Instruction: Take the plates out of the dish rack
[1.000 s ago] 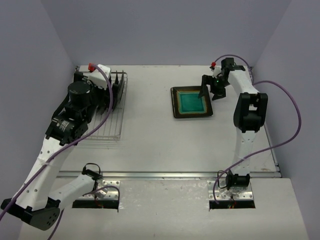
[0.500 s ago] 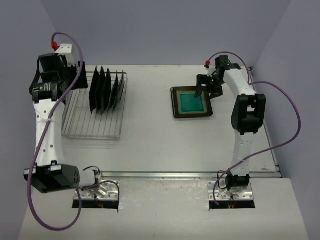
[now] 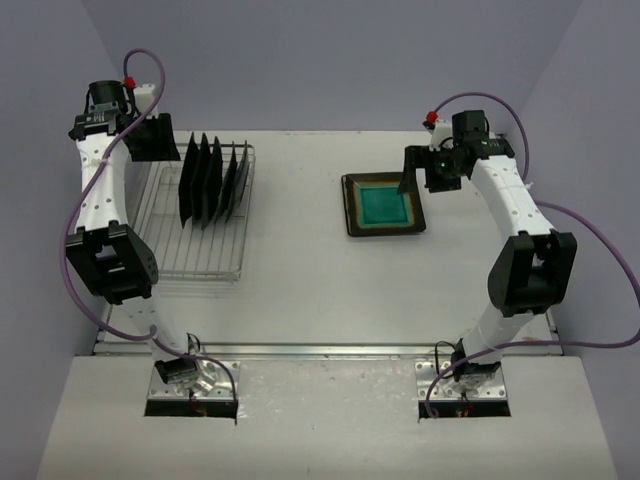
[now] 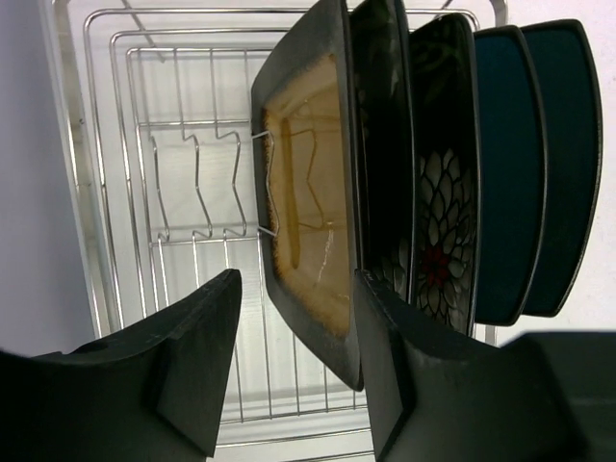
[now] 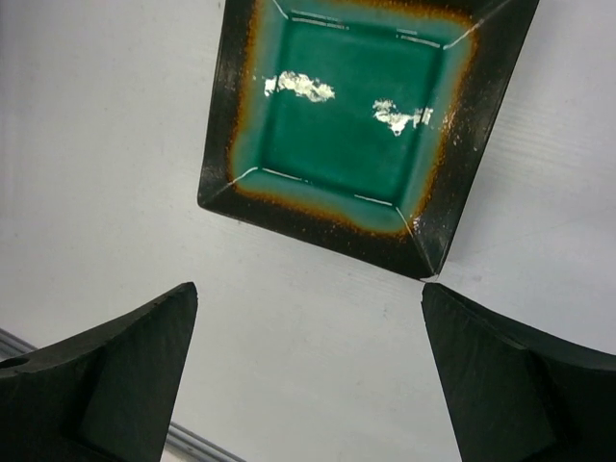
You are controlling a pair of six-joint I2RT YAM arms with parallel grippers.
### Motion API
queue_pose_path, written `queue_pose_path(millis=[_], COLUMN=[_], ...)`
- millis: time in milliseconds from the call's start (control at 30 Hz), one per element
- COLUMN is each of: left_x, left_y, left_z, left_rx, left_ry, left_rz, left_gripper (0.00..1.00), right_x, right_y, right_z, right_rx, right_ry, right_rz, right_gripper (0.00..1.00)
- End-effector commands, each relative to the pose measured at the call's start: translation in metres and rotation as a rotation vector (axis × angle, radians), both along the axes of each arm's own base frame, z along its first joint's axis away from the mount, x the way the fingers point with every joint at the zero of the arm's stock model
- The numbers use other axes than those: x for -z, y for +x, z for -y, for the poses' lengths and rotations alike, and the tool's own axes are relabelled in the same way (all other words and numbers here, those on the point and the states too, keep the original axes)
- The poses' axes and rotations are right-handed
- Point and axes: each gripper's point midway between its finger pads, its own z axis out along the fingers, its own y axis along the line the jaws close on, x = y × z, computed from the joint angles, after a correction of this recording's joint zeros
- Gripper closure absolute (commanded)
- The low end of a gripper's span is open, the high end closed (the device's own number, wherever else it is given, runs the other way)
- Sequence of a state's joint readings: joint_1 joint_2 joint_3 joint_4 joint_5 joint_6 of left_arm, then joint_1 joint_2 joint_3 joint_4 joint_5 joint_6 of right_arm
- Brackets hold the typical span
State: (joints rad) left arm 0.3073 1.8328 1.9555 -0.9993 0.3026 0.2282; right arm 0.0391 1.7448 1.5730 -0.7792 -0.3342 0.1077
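Dish rack [image 3: 195,225] sits on the left half of the table [image 3: 300,290], toward 9 o'clock in the top view. Five plates [image 3: 210,180] stand on edge in its far end, packed close. By the left wrist view these are an amber-centred plate [image 4: 308,212], a dark one, a floral plate [image 4: 438,192] and two teal plates [image 4: 534,168]. Near half of the rack holds only bare wire.

Left gripper [image 3: 150,140] hangs at 10 o'clock off the rack. Jaws apart, nothing held. The amber plate's edge lines up between the fingers [image 4: 192,356]; height above it is hard to judge.

A green square plate [image 3: 384,205] lies flat at 2 o'clock on the table. Right gripper [image 3: 420,170] is at its far right corner, jaws spread wide and empty.
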Motion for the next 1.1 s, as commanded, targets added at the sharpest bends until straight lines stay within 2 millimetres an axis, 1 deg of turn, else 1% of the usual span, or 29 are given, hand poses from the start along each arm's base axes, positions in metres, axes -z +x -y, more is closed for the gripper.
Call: queue_pose_path(millis=[0,167,300,400,567,700,900,1000,1067], left_x=[-0.006,-0.001,0.005,0.016,0.044,0.052,0.067,0.067,0.065], left_y=[0.011,0.012,0.011,0.01,0.016,0.027,0.033,0.035,0.035], left_z=[0.008,0.018,0.024,0.027,0.02,0.016,0.011,0.01,0.012], left_rx=[0.061,0.117,0.152,0.157,0.104,0.08,0.056,0.053,0.056], left_ry=[-0.041,-0.072,-0.058,-0.032,0.062,0.086,0.12,0.122,0.118], left_rz=[0.036,0.044,0.035,0.011,-0.072,-0.103,-0.163,-0.162,-0.163], left_gripper=[0.53,0.55,0.58,0.59,0.62,0.63,0.65,0.69,0.75], right_x=[0.0,0.007,0.01,0.011,0.01,0.011,0.012,0.012,0.012], right_y=[-0.002,-0.006,-0.006,-0.005,-0.005,-0.007,-0.011,-0.012,-0.012], right_z=[-0.002,-0.004,-0.005,-0.007,-0.008,-0.007,-0.007,-0.007,-0.007], right_rx=[-0.021,-0.025,-0.027,-0.03,-0.028,-0.032,-0.036,-0.037,-0.04], right_ry=[0.007,0.014,0.019,0.031,0.04,0.034,0.031,0.03,0.032], right_rz=[0.02,-0.001,-0.013,-0.022,-0.028,-0.031,-0.033,-0.033,-0.034], right_gripper=[0.01,0.01,0.01,0.01,0.01,0.01,0.01,0.01,0.01])
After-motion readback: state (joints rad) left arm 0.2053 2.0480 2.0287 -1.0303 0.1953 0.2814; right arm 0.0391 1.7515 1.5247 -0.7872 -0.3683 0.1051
